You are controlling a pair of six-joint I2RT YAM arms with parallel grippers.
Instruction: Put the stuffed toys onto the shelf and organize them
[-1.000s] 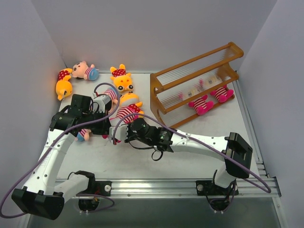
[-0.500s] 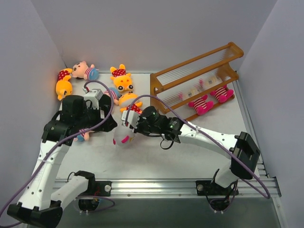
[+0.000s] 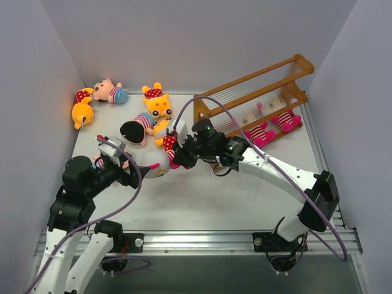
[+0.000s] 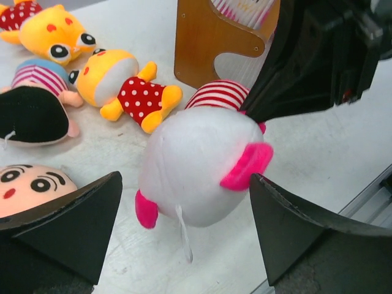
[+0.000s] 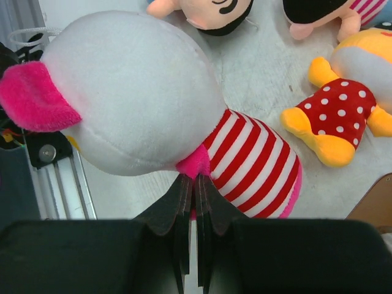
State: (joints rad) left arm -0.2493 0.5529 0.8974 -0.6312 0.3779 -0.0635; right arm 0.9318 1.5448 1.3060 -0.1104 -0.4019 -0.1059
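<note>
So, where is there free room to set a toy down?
Bare table lies along the near edge, in front of the shelf. The shelf's top tier is also free. The back left is crowded with stuffed toys.

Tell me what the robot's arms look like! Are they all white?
Not all white. The left arm and the right arm are both built from smooth white tube-like segments joined by chunky black joints. Each ends in black, wedge-shaped jaws. A thin purple cable loops loosely along each arm. I can't make out any writing or stickers on them.
</note>
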